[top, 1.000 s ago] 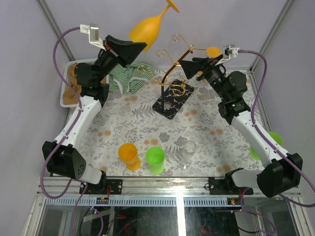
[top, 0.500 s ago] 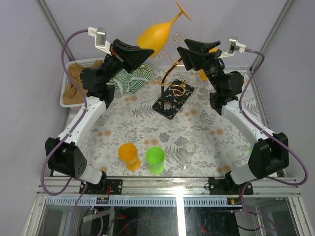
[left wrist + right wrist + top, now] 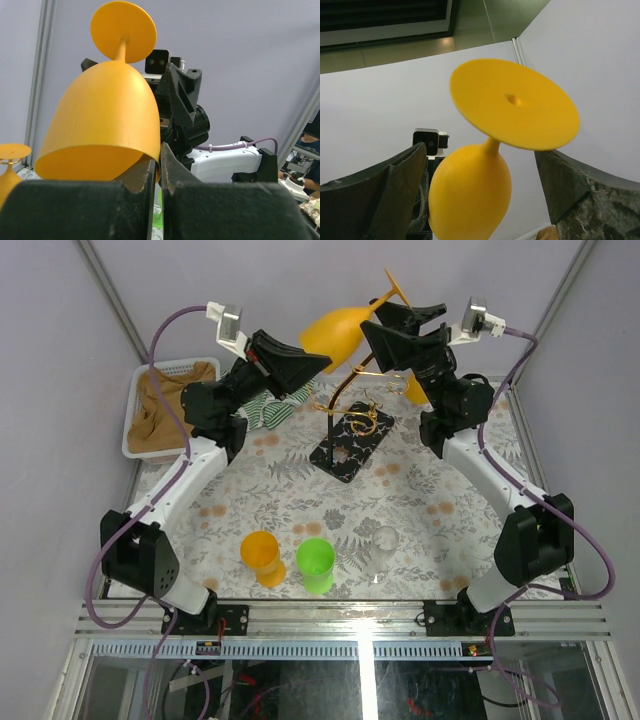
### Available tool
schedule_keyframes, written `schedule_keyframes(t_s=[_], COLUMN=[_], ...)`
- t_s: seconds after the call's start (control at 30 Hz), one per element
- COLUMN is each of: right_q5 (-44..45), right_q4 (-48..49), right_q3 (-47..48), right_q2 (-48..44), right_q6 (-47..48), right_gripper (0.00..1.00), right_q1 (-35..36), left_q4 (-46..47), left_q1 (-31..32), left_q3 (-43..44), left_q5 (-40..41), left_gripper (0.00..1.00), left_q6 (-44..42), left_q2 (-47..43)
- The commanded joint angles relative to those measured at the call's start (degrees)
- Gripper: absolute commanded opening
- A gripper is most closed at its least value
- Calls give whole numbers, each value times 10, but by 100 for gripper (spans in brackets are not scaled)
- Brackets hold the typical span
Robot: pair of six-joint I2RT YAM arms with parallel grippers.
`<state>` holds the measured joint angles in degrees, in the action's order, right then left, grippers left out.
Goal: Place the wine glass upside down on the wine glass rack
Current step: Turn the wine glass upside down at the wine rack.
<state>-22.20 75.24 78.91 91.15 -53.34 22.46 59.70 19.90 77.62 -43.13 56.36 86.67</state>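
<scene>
Right now my left gripper [image 3: 322, 362] is clamped tight on the rim of the orange wine glass [image 3: 340, 330], raised above the gold wine glass rack [image 3: 345, 400], foot tilted upward. My right gripper [image 3: 375, 318] gapes wide, fingers flanking that foot, holding nothing.

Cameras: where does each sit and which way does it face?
Top external: above and behind the robot, looking down on the table, wine glass rack, left gripper and right gripper.
Left wrist: on the left wrist, facing the right gripper; own fingers, at the bottom, shut on the wine glass rim.
Right wrist: on the right wrist, tilted upward; own open fingers flank the glass's foot.
Shared: both wrist views show the wine glass, from opposite ends.
</scene>
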Motion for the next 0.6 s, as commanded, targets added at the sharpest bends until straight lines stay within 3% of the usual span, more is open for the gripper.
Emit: schedule_keyframes(t_s=[0.0, 0.13, 0.3, 0.43, 0.57], right_q5=[-7, -9, -6, -2, 7], right_q4=[43, 38, 25, 9, 0], right_q3=[35, 44, 38, 35, 29], right_q2=[10, 18, 13, 7, 3], right_q6=[-3, -2, 11, 23, 27], right_gripper=[91, 51, 17, 2, 0], right_q1=[7, 7, 7, 7, 7], left_q4=[65, 99, 101, 97, 97], left_q1=[16, 24, 26, 26, 26], left_q3=[4, 7, 16, 18, 22], left_q5=[-5, 2, 3, 6, 5], left_gripper=[0, 0, 0, 0, 4], left_q6=[27, 55, 59, 53, 55], left_q2=[20, 37, 44, 43, 44])
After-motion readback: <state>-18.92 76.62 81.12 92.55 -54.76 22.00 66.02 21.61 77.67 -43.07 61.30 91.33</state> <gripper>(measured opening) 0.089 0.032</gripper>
